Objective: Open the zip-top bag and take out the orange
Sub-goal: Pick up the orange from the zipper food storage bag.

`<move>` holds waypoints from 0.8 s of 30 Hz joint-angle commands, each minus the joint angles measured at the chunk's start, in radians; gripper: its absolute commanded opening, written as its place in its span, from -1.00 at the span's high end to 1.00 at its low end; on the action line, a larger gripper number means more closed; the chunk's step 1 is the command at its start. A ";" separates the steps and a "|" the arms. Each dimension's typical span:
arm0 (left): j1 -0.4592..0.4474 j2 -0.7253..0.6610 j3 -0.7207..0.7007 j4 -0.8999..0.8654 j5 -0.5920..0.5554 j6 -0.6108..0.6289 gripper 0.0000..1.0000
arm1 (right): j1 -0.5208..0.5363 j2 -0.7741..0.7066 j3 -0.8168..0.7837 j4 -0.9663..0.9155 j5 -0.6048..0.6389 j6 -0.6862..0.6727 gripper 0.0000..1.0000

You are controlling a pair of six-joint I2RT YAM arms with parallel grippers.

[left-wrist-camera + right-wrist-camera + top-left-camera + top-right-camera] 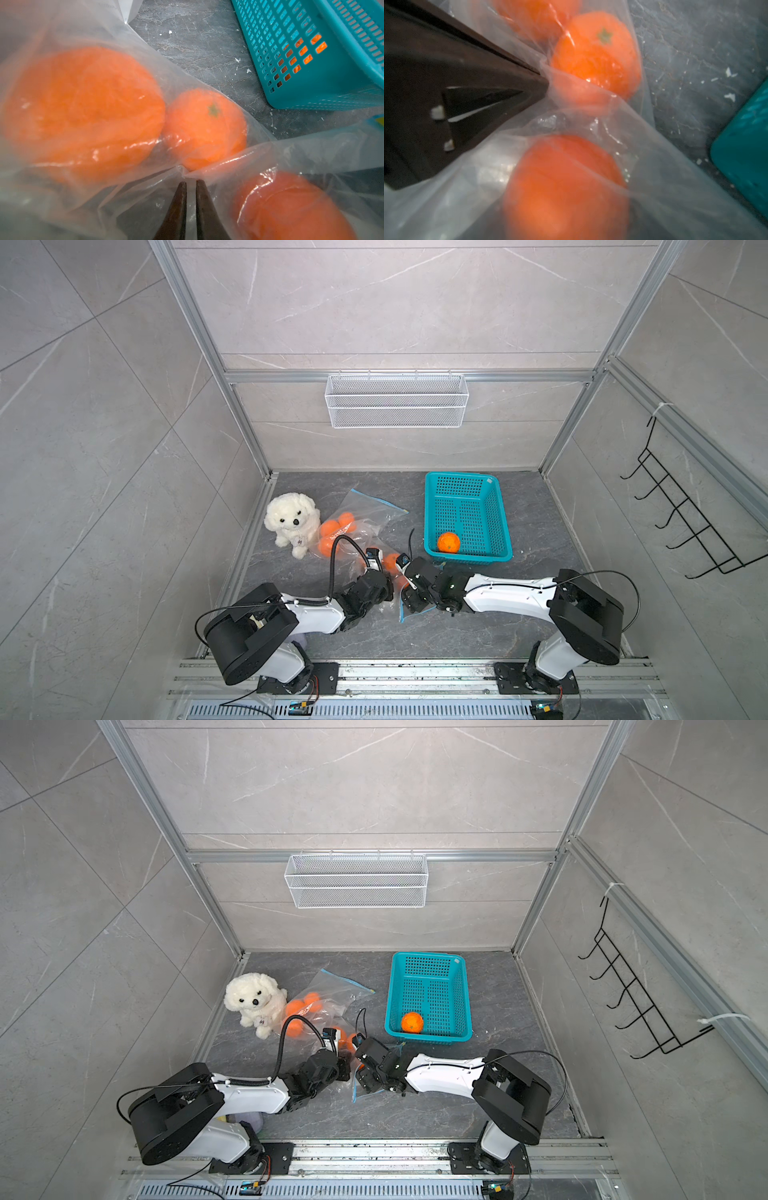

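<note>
The clear zip-top bag lies on the dark floor with several oranges inside, seen in both top views. Its blue zip strip is at the near end between the arms. My left gripper is shut on a fold of the bag's film, beside a small orange with a green stem. My right gripper is pressed against the bag's near end, close to the left gripper. In the right wrist view a blurred orange under film hides its jaws. The left fingers show there too.
A teal slotted basket holding one orange stands just right of the bag. A white plush dog sits against the bag's left side. A wire shelf hangs on the back wall, and a black hook rack on the right wall.
</note>
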 commanded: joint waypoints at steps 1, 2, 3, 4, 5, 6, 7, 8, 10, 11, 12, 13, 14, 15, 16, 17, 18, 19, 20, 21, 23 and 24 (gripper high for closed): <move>-0.004 0.011 0.019 0.033 -0.027 -0.007 0.71 | -0.013 0.012 0.013 0.001 -0.057 -0.015 -0.15; -0.004 0.015 0.019 0.032 -0.034 -0.008 0.71 | -0.013 -0.008 0.003 0.003 -0.067 -0.012 -0.10; -0.004 0.020 0.021 0.028 -0.042 -0.009 0.73 | -0.013 -0.028 -0.005 -0.002 -0.067 -0.008 -0.07; -0.002 0.025 0.026 0.020 -0.048 -0.011 0.74 | -0.013 -0.046 -0.012 -0.014 -0.067 -0.005 -0.03; -0.002 0.035 0.033 0.004 -0.063 -0.013 0.75 | -0.013 -0.072 -0.025 -0.026 -0.070 -0.003 0.00; -0.002 0.042 0.043 -0.012 -0.081 -0.015 0.78 | -0.013 -0.098 -0.037 -0.030 -0.074 0.000 0.00; -0.002 0.055 0.047 -0.020 -0.096 -0.018 0.80 | -0.013 -0.127 -0.054 -0.031 -0.076 0.004 0.01; -0.002 0.070 0.052 -0.020 -0.112 -0.019 0.81 | -0.013 -0.158 -0.068 -0.035 -0.085 0.006 0.02; -0.002 0.093 0.057 -0.020 -0.135 -0.025 0.82 | -0.013 -0.207 -0.092 -0.044 -0.095 0.012 0.02; -0.002 0.103 0.060 -0.016 -0.140 -0.028 0.83 | -0.013 -0.231 -0.101 -0.060 -0.093 0.016 0.03; -0.002 0.112 0.061 -0.011 -0.141 -0.030 0.84 | -0.013 -0.250 -0.108 -0.072 -0.088 0.021 0.03; -0.002 0.117 0.063 -0.009 -0.141 -0.029 0.85 | -0.014 -0.272 -0.118 -0.083 -0.080 0.027 0.03; -0.002 0.119 0.063 -0.009 -0.142 -0.033 0.86 | -0.015 -0.295 -0.128 -0.090 -0.073 0.033 0.03; -0.002 0.119 0.062 -0.008 -0.142 -0.032 0.87 | -0.017 -0.314 -0.137 -0.095 -0.074 0.037 0.04; 0.000 0.118 0.062 -0.011 -0.142 -0.032 0.89 | -0.022 -0.347 -0.156 -0.088 -0.086 0.040 0.04; 0.001 0.118 0.061 -0.016 -0.142 -0.033 0.90 | -0.027 -0.380 -0.171 -0.078 -0.100 0.044 0.05; 0.002 0.115 0.059 -0.016 -0.142 -0.035 0.91 | -0.031 -0.405 -0.178 -0.087 -0.101 0.048 0.05; 0.004 0.112 0.055 -0.015 -0.142 -0.035 0.91 | -0.035 -0.431 -0.174 -0.112 -0.085 0.053 0.05; 0.004 0.106 0.050 -0.011 -0.142 -0.036 0.91 | -0.041 -0.459 -0.170 -0.138 -0.059 0.057 0.06; 0.004 0.101 0.047 -0.010 -0.142 -0.037 0.91 | -0.052 -0.486 -0.167 -0.155 -0.039 0.061 0.06; 0.004 0.083 0.044 -0.015 -0.142 -0.035 0.92 | -0.099 -0.541 -0.146 -0.199 -0.027 0.079 0.08; 0.004 0.072 0.045 -0.027 -0.142 -0.033 0.91 | -0.123 -0.561 -0.128 -0.226 -0.029 0.083 0.08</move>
